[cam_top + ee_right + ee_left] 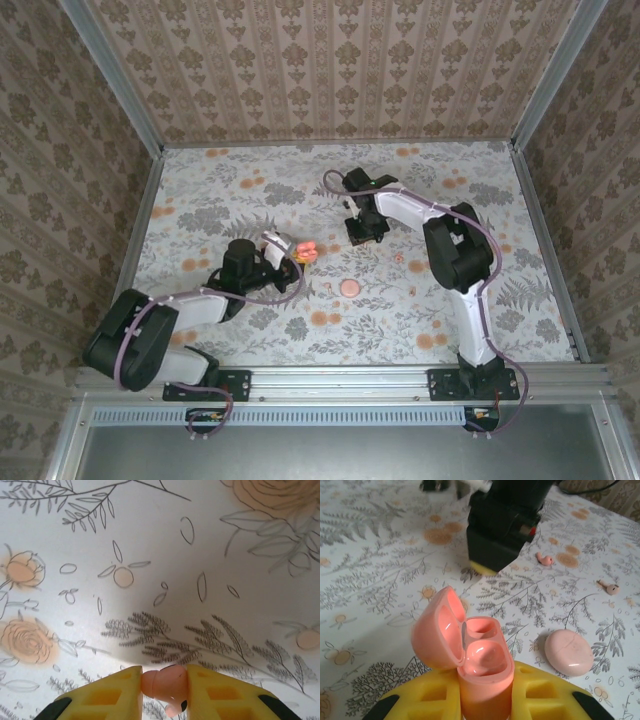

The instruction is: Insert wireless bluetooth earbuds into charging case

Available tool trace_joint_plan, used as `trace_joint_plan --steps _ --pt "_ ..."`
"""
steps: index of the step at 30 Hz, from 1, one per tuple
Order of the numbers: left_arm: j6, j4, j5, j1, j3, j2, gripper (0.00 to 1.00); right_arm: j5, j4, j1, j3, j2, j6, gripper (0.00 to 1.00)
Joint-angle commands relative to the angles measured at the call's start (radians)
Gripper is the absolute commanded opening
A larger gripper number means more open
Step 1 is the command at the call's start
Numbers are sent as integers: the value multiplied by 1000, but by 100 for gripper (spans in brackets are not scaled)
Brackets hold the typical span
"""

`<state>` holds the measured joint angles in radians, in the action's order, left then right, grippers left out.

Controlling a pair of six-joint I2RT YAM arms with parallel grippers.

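**Left gripper** (288,250): jaws clamped on the base of the charging case (480,660). The lid is hinged open and both wells are empty.

**Pink disc** (568,651): lies on the table (380,580), just right of the case.

**Right gripper** (164,685): beyond the case and to its right, fingers pinched on an earbud (162,680).

**Loose earbuds** (545,559) (609,587): three, lying on the table: two farther right of the case, one between the case and the pink disc.

**Stage, as judged:** the case is open and one earbud is picked up. None is seated yet, so every insertion is left to do.

Your right gripper (163,685) pinches a coral-pink earbud (161,681) between its yellow fingertips (117,692). Behind them you see the flower-printed table (150,545). The earbud looks lifted clear of it, though that's hard to judge.
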<state>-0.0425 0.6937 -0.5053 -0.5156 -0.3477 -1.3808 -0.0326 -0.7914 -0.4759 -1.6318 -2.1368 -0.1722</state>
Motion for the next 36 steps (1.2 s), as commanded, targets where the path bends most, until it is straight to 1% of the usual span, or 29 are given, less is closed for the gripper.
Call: trace_joint_plan --steps 1,4,10,15,16,18,24,26,33,36 --pt "-41 134 -41 -3 -19 -63 18 -3 128 -4 91 128 -53 26" --pt "-66 219 -54 -7 -20 -123 18 -12 231 -2 204 222 -81 26" --pt "-120 406 -88 -17 -26 -237 17 -53 497 0 456 437 -104 25" --pt "-178 590 -130 -32 -43 -344 17 -122 736 6 629 590 -123 26" --pt "-188 597 -160 -35 -56 -357 17 -136 777 6 655 613 -127 26" --pt "-185 595 -178 -46 -80 -370 16 -165 843 6 700 652 -130 26" --pt "-169 595 -185 -69 -111 -367 16 -239 1010 6 819 739 -137 26" --pt "-163 595 -183 -73 -114 -362 16 -263 1064 6 858 792 -146 25" --pt "-178 596 -220 -77 -132 -345 16 -361 1195 4 920 844 -178 24" --pt "-183 596 -210 -77 -131 -326 16 -386 1246 -6 929 849 -195 24"
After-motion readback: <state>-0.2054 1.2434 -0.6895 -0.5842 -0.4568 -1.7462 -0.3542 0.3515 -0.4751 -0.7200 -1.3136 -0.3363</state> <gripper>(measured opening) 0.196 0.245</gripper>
